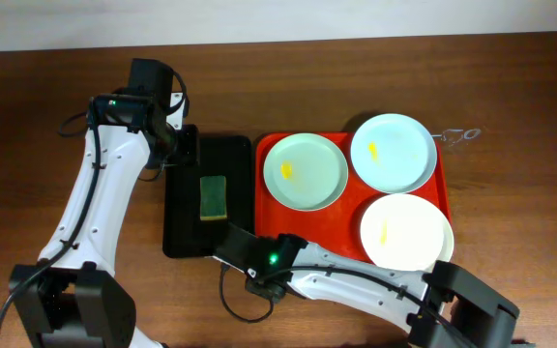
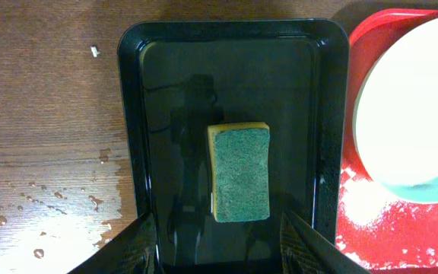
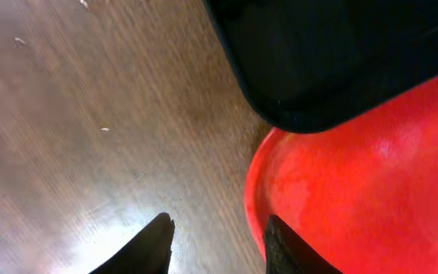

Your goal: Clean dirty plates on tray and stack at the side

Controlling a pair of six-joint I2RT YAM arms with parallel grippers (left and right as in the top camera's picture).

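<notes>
The red tray [image 1: 341, 220] holds three dirty plates, each with a yellow smear: a mint one [image 1: 305, 170], a pale blue one [image 1: 393, 152] and a white one [image 1: 404, 232]. My left gripper [image 1: 182, 150] is open and empty above the far end of the black tray [image 1: 177, 217]. In the left wrist view its fingers [image 2: 219, 251] frame the green-yellow sponge [image 2: 239, 173], with the mint plate [image 2: 409, 106] at the right. My right gripper [image 1: 248, 249] is open and empty at the red tray's front left corner [image 3: 356, 175]. Its fingers [image 3: 217, 247] straddle the rim.
The sponge [image 1: 214, 197] lies in the middle of the black tray, which sits just left of the red tray. Water drops wet the wood [image 2: 44, 198] left of the black tray. A small metal item [image 1: 457, 135] lies on the table past the red tray's far right corner.
</notes>
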